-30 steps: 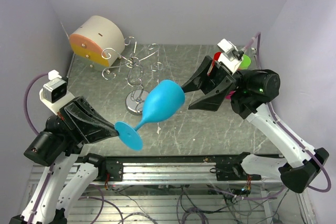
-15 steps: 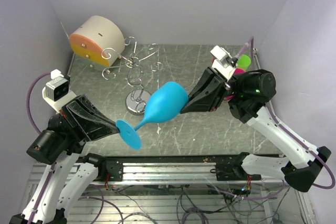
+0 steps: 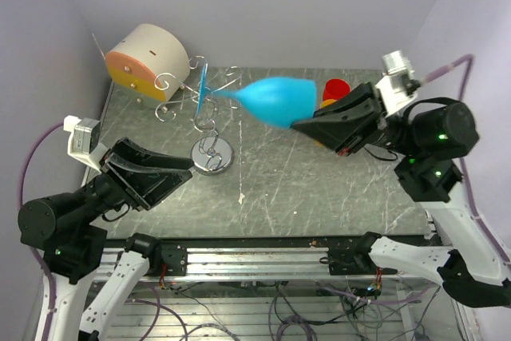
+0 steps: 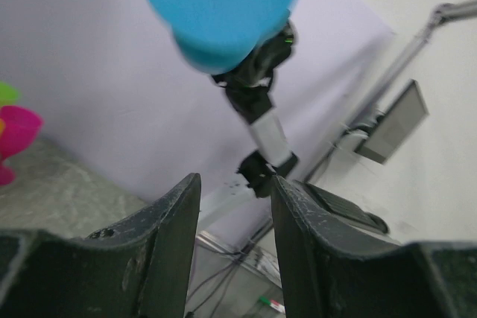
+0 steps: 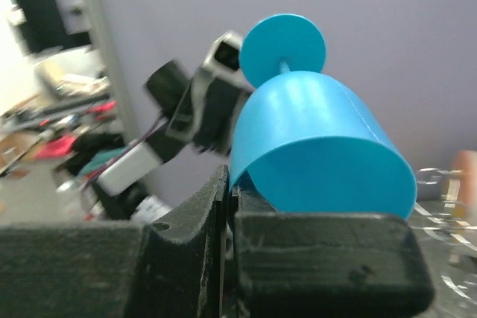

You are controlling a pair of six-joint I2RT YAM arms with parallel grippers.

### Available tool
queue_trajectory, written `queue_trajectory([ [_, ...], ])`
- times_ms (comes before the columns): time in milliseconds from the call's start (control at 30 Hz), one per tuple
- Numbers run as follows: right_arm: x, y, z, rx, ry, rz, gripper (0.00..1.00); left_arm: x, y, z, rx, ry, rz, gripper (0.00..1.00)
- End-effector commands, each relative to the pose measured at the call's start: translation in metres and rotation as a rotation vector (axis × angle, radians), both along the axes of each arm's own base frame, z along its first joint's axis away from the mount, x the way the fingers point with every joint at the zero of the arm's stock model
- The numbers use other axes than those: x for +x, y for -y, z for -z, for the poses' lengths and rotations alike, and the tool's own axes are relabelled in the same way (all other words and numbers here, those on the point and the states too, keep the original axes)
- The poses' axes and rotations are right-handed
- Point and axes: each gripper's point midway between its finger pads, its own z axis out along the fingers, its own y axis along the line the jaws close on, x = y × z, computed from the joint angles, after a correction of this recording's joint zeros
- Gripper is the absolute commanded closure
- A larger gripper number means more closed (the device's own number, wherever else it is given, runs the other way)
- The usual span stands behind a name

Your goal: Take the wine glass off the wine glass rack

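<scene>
While right fingers point(image 3: 339, 123) pinch its rim, wine glass point(image 3: 275, 100) hangs sideways midair.

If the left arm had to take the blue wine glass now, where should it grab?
Probably the thin stem, coming from the near side: the wine glass lies sideways, and the right gripper pinches its bowl rim.

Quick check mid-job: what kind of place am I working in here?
Likely a lab test cell: a grey marble-look table boxed in by plain walls, with a rail and loose cables at its near edge.
</scene>
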Motion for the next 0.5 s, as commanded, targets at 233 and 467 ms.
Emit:
queue_trajectory([
  [233,0.200,0.124,0.003,-0.188,-0.209,1.398,1.00,0.043,-0.022,0.068,0.204,-0.228,-0.321,0.49],
  [467,0.300,0.260,0.041,-0.501,-0.353,2.086,1.00,0.043,-0.028,0.074,0.239,-0.245,-0.371,0.52],
])
